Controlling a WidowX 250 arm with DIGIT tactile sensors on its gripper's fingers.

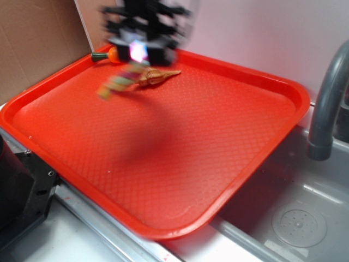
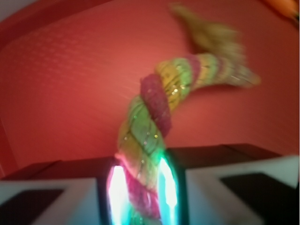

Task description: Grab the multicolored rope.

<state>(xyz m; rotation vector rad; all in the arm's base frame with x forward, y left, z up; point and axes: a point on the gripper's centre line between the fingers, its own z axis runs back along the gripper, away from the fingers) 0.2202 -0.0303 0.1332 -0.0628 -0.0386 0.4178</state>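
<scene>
Gripper clamps one multicolored rope.

We see the gripper blurred near the top centre of the exterior view, hanging from the dark wrist above. In the wrist view its two fingers stand close together, clamped on one end of the multicolored rope, pads glowing with pink and green light on either side of the strand.
</scene>
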